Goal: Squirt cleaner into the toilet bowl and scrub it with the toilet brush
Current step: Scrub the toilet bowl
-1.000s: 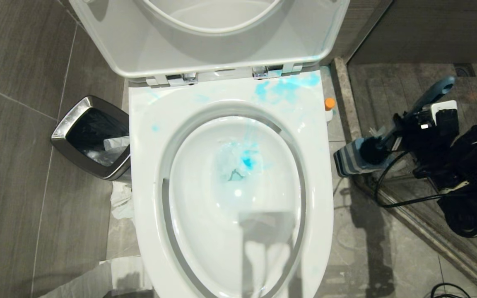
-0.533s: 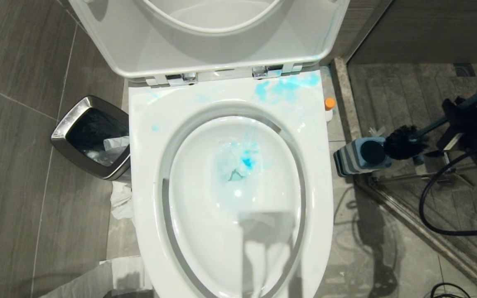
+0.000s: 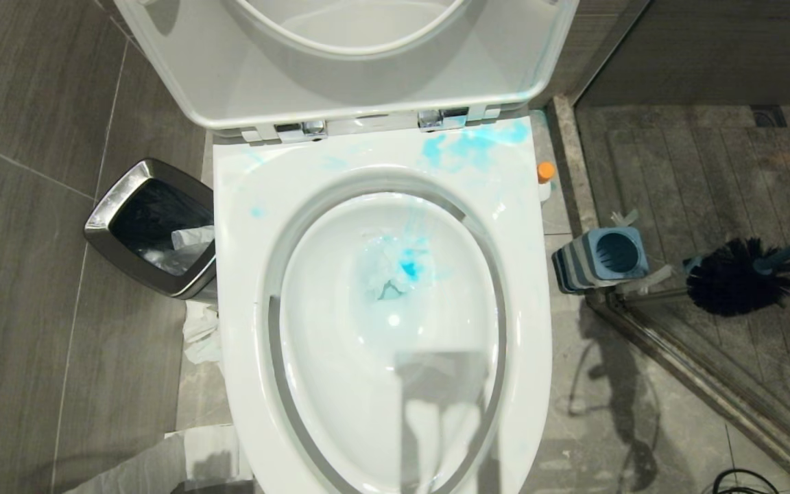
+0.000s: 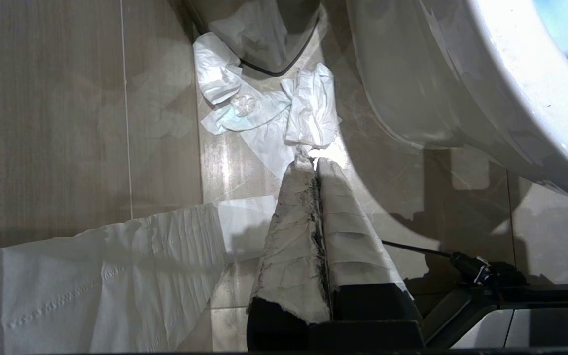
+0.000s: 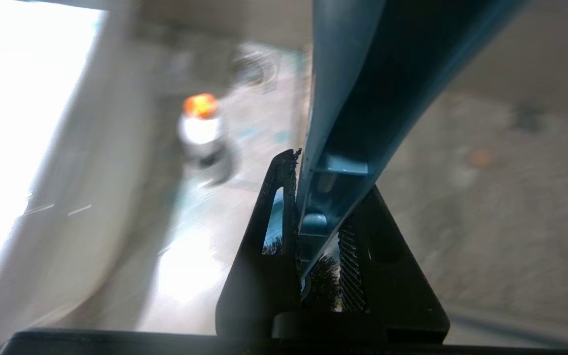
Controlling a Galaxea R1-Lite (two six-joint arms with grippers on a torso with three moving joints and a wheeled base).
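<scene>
The white toilet bowl (image 3: 381,322) fills the middle of the head view, lid up, with blue smears on its rim and blue liquid in the water. The cleaner (image 3: 546,171), orange-capped, stands on the floor by the bowl's right rear; the right wrist view shows the cleaner (image 5: 200,123) blurred. The toilet brush (image 3: 734,276) hangs to the right of its empty grey-blue holder (image 3: 604,257), its handle running off the right edge. My right gripper (image 5: 331,172) is shut on the slate-blue handle (image 5: 363,74). My left gripper (image 4: 308,160) is shut and empty, low beside the bowl's base (image 4: 486,88).
A steel-rimmed waste bin (image 3: 151,226) stands left of the bowl, with crumpled tissue (image 3: 199,333) and a paper sheet (image 3: 162,466) on the floor. A stone threshold and metal rail (image 3: 710,384) border the shower floor on the right. A black cable (image 3: 745,480) lies at the lower right.
The brush head has come out of its holder and swung right, clear of it. The right arm and gripper have left the head view. The left arm is still.
</scene>
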